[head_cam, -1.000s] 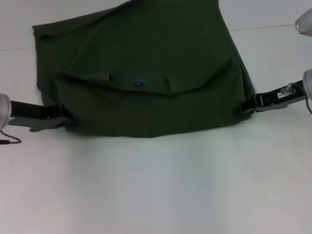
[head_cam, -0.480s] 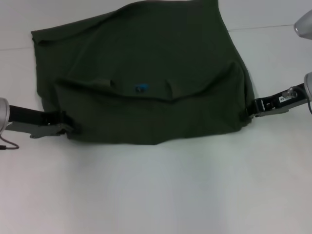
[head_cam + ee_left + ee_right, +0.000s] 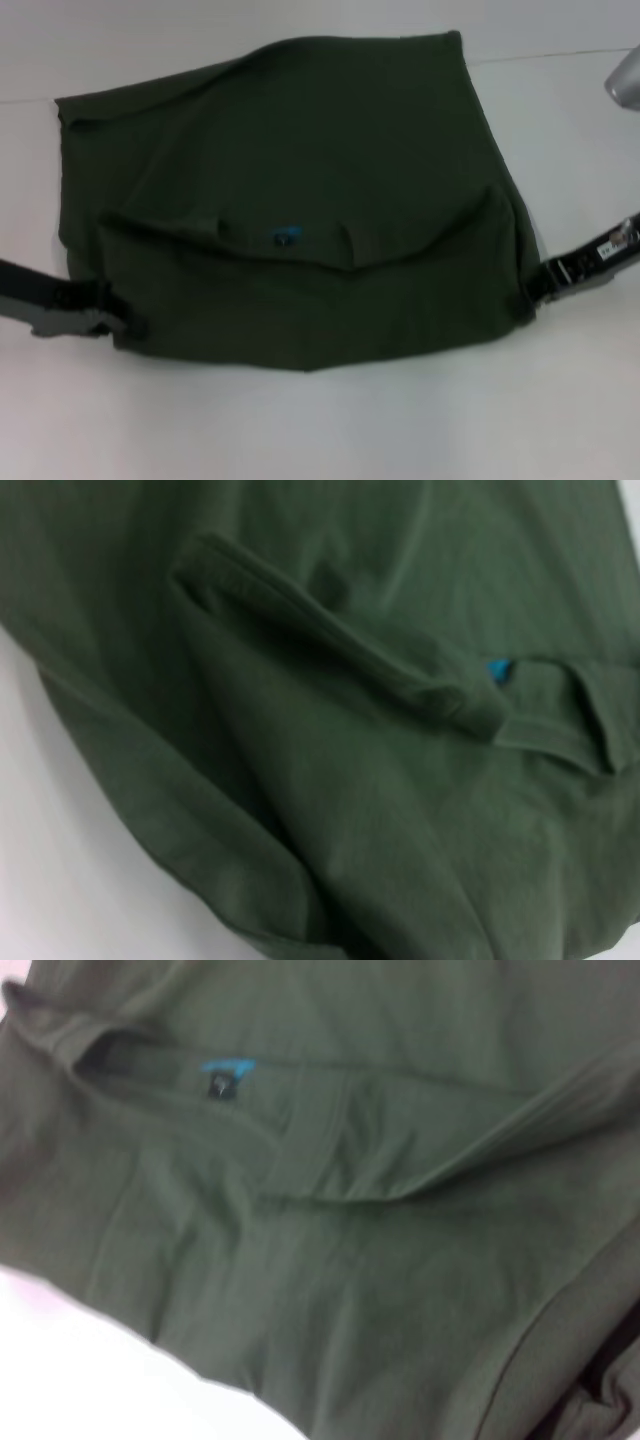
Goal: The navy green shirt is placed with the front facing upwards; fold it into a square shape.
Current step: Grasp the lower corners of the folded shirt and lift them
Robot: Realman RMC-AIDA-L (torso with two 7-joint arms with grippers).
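both claws are pinching the shirt (image 3: 290,200) at the near corners of its doubled-over flap: the left claw (image 3: 118,318) grips the corner on the robot's left, the right claw (image 3: 532,290) the corner on the robot's right. compared with a second ago, each claw has moved nearer to the robot and lower in the head view, the left one also sliding outward so less of its arm shows, the right one shifting outward toward the edge. with them the whole shirt has been drawn closer over the white table (image 3: 320,420); its far edge, cut off at the top before, is now fully in sight. the dark green cloth lies spread across the middle of the table, near part folded back on itself, the collar opening showing in the fold with a small blue label (image 3: 287,236) in it. both wrist views show the ribbed collar (image 3: 400,675) and that label (image 3: 228,1068) amid creased cloth.
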